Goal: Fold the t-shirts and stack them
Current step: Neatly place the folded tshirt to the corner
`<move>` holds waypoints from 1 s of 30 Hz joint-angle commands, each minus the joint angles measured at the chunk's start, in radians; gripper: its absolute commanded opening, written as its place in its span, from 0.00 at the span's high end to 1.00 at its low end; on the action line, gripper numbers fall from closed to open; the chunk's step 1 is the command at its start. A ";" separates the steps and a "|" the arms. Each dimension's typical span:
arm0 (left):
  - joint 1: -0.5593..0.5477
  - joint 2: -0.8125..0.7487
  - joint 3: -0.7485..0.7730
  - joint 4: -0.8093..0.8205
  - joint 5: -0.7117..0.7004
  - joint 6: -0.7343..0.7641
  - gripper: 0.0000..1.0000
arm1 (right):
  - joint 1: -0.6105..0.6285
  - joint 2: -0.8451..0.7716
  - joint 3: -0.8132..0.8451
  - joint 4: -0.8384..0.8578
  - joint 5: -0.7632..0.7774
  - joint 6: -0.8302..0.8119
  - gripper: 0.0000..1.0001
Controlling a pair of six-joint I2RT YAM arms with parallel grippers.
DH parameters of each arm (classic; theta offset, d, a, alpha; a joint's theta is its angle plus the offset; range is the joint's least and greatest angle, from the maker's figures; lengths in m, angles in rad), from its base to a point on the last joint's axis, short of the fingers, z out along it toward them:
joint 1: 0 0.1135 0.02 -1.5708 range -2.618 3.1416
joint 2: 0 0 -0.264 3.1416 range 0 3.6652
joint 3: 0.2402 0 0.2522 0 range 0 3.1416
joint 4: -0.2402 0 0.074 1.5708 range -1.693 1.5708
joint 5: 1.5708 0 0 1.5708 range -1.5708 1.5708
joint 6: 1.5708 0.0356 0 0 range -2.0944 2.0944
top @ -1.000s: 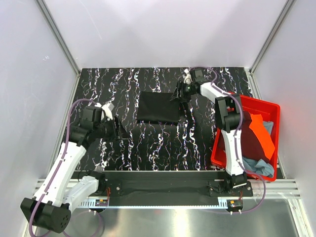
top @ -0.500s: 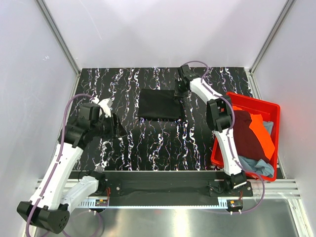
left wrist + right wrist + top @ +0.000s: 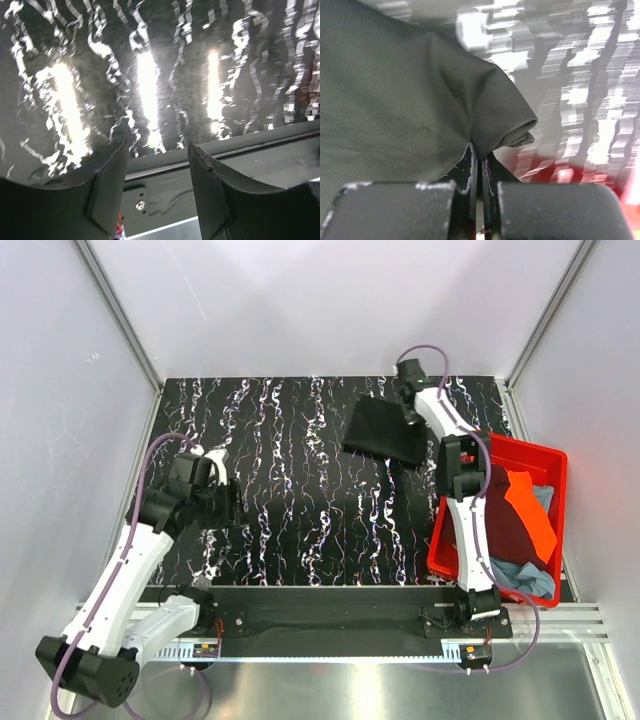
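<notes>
The folded t-shirt (image 3: 385,432) is sitting over the far right part of the table (image 3: 300,520), with the right gripper (image 3: 411,416) at its far right edge. The bin (image 3: 530,444) is standing nearer and to the right, holding the other t-shirts (image 3: 510,530) (heaped together). The left gripper (image 3: 232,505) is hovering over the table's left side, well apart.

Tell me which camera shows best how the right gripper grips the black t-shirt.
The right wrist view: the right gripper is shut on a pinched fold of the black t-shirt, seen close up. The top view shows the whole shirt, but the grip only small. The left wrist view shows none of it.
</notes>
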 commanded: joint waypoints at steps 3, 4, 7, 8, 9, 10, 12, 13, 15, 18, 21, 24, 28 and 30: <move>-0.001 0.056 0.097 -0.034 -0.085 0.039 0.43 | -0.112 -0.011 0.036 0.145 0.093 -0.202 1.00; 0.003 0.089 0.105 -0.032 -0.088 0.045 0.43 | -0.123 -0.011 0.038 0.160 0.091 -0.219 1.00; 0.005 0.161 0.138 -0.029 -0.083 0.046 0.43 | -0.173 0.000 0.069 0.196 0.009 -0.274 1.00; 0.005 0.179 0.144 -0.026 -0.071 0.046 0.43 | -0.184 0.003 0.076 0.197 -0.034 -0.320 1.00; 0.006 0.191 0.148 -0.020 -0.068 0.045 0.43 | -0.198 0.006 0.082 0.196 -0.060 -0.355 1.00; 0.008 0.217 0.157 -0.014 -0.068 0.043 0.43 | -0.203 0.008 0.075 0.225 -0.070 -0.398 1.00; 0.012 0.238 0.167 -0.014 -0.060 0.042 0.43 | -0.206 0.026 0.073 0.277 -0.041 -0.486 1.00; 0.020 0.248 0.171 -0.014 -0.060 0.042 0.43 | -0.235 0.041 0.093 0.279 -0.051 -0.499 1.00; 0.031 0.272 0.175 -0.009 -0.054 0.039 0.43 | -0.258 0.071 0.157 0.263 -0.070 -0.504 1.00; 0.054 0.301 0.177 -0.006 -0.040 0.031 0.43 | -0.292 0.071 0.147 0.299 -0.097 -0.559 1.00; 0.063 0.340 0.177 0.002 -0.017 0.025 0.43 | -0.304 0.095 0.151 0.378 -0.116 -0.682 1.00; 0.074 0.386 0.201 -0.001 -0.002 0.019 0.43 | -0.319 0.135 0.210 0.430 -0.128 -0.675 1.00; 0.078 0.433 0.235 -0.006 0.007 0.016 0.44 | -0.322 0.167 0.225 0.507 -0.198 -0.752 1.00; 0.080 0.453 0.255 -0.015 0.012 0.016 0.44 | -0.328 0.183 0.228 0.536 -0.225 -0.776 1.00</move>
